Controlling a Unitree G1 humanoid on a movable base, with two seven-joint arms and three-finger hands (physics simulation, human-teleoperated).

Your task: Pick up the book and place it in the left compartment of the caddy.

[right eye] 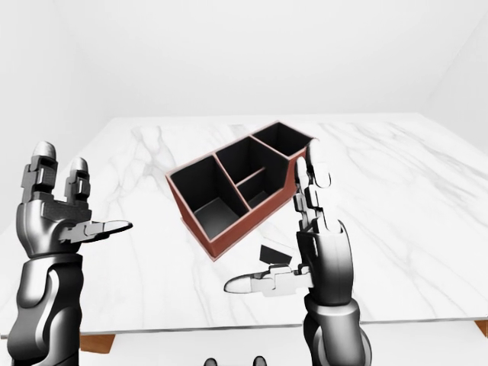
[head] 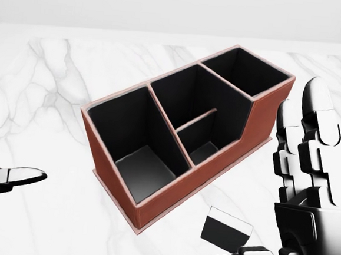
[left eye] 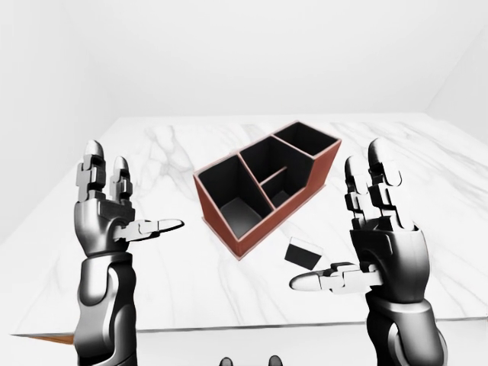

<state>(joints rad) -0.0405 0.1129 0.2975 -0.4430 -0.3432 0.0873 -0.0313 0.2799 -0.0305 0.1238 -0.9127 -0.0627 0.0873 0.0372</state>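
Observation:
A brown caddy (head: 259, 120) with black compartments stands skewed on the white marble table (head: 50, 77). Its large left compartment (head: 139, 154) is open-topped with nothing inside. A small black book (head: 224, 232) with a white page edge lies on the table just below the caddy's long wall, near the bottom of the head view. My right hand (left eye: 343, 229) is raised, open, to the right of the book, thumb (left eye: 309, 282) pointing left below it, not touching it. My left hand (left eye: 137, 191) is raised and open, left of the caddy.
The table's near edge (left eye: 229, 329) runs along the bottom of the left-eye view. A brown wooden piece (left eye: 46, 338) shows below that edge at the lower left. White walls surround the table.

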